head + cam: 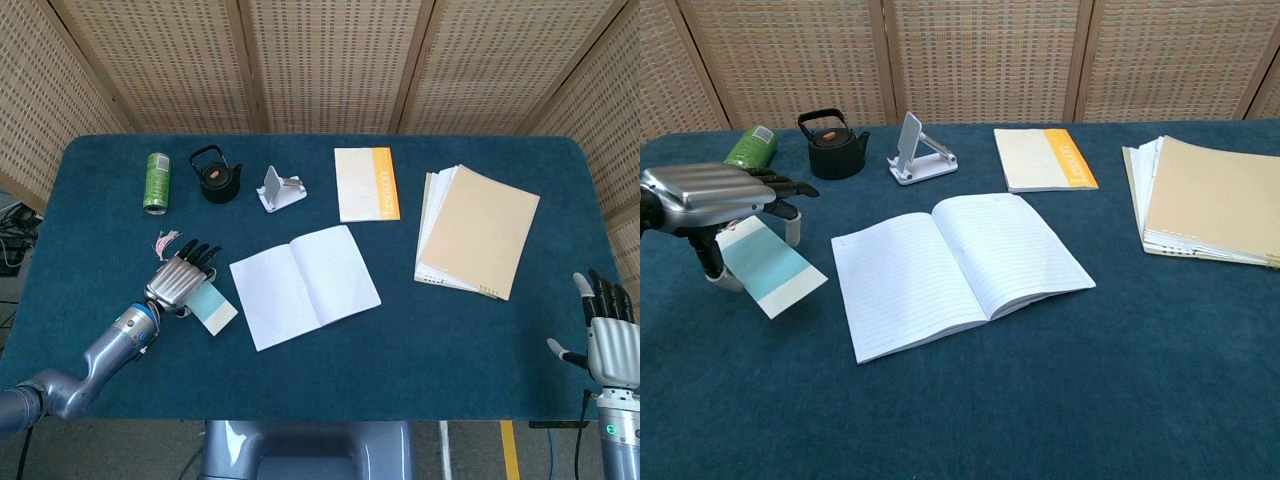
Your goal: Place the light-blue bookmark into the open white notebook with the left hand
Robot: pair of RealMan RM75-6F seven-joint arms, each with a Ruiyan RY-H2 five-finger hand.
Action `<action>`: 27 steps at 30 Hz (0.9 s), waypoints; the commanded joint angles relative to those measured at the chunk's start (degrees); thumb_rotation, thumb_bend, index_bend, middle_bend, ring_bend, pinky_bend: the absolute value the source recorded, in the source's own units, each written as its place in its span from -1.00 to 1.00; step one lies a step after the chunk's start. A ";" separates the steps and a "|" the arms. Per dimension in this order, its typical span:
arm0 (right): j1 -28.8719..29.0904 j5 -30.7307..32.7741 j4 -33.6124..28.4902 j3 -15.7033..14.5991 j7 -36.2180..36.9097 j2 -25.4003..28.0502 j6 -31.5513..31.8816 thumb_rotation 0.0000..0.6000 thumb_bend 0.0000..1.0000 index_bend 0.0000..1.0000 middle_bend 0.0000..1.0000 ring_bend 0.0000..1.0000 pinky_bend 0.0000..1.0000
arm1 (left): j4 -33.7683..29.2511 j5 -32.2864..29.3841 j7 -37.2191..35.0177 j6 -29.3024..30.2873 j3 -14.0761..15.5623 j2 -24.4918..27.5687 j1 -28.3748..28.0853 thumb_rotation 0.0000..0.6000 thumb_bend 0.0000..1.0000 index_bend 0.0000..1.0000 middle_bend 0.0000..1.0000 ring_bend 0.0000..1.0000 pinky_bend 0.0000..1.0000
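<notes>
The light-blue bookmark (212,308) (770,268) is a pale card with a white end. It hangs tilted just above the blue cloth, left of the open white notebook (305,286) (960,268). My left hand (180,283) (715,195) grips it by its two long edges, thumb on one and finger on the other. A pink tassel (165,240) lies on the cloth beyond the hand. The notebook lies flat with both lined pages bare. My right hand (606,340) stands open at the table's front right corner, holding nothing; only the head view shows it.
Along the back stand a green can (157,182) (750,146) on its side, a black kettle (217,177) (830,146) and a white phone stand (280,190) (920,150). An orange-edged notebook (366,184) (1045,158) and a paper stack (480,230) (1210,200) lie at the right.
</notes>
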 commanded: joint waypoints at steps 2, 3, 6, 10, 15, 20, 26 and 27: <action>0.03 0.06 0.04 0.04 0.13 -0.01 -0.09 1.00 -0.84 -1.00 -1.00 -1.00 -1.00 | -1.10 0.26 1.74 -0.21 -0.45 0.20 -1.12 1.00 -0.75 -0.01 -1.00 -1.00 -1.00; 0.04 0.09 0.06 0.03 0.17 -0.02 -0.15 1.00 -0.84 -1.00 -1.00 -1.00 -1.00 | -1.29 0.23 2.27 -0.28 -0.60 0.12 -1.43 1.00 -0.75 -0.01 -1.00 -1.00 -1.00; 0.08 0.18 0.13 0.06 0.27 -0.05 -0.31 1.00 -0.84 -1.00 -1.00 -1.00 -1.00 | -1.78 0.16 4.07 -0.41 -1.20 -0.38 -2.52 1.00 -0.75 -0.03 -1.00 -1.00 -1.00; 0.14 0.44 0.34 0.22 0.63 -0.09 -0.52 1.00 -0.84 -1.00 -1.00 -1.00 -1.00 | -2.74 -0.36 7.16 -0.62 -2.42 -1.30 -4.45 1.00 -0.75 -0.06 -1.00 -1.00 -1.00; 0.14 1.06 0.75 0.49 1.58 -0.03 -1.03 1.00 -0.84 -1.00 -1.00 -1.00 -1.00 | -3.33 -2.42 11.30 -1.78 -4.32 -3.25 -7.49 1.00 -0.75 -0.07 -1.00 -1.00 -1.00; 0.14 1.39 1.19 0.55 2.38 -0.06 -1.49 1.00 -0.84 -1.00 -1.00 -1.00 -1.00 | -1.88 -4.46 16.53 -3.24 -5.33 -5.59 -10.92 1.00 -0.75 -0.14 -1.00 -1.00 -1.00; 0.19 1.91 1.84 0.81 3.33 -0.13 -1.99 1.00 -0.84 -1.00 -1.00 -1.00 -1.00 | -0.67 -6.30 19.89 -4.48 -5.33 -8.23 -13.76 1.00 -0.75 -0.15 -1.00 -1.00 -1.00; 0.18 1.94 1.87 0.84 3.46 -0.11 -2.00 1.00 -0.84 -1.00 -1.00 -1.00 -1.00 | -0.61 -6.62 20.04 -4.57 -5.31 -8.50 -13.99 1.00 -0.75 -0.15 -1.00 -1.00 -1.00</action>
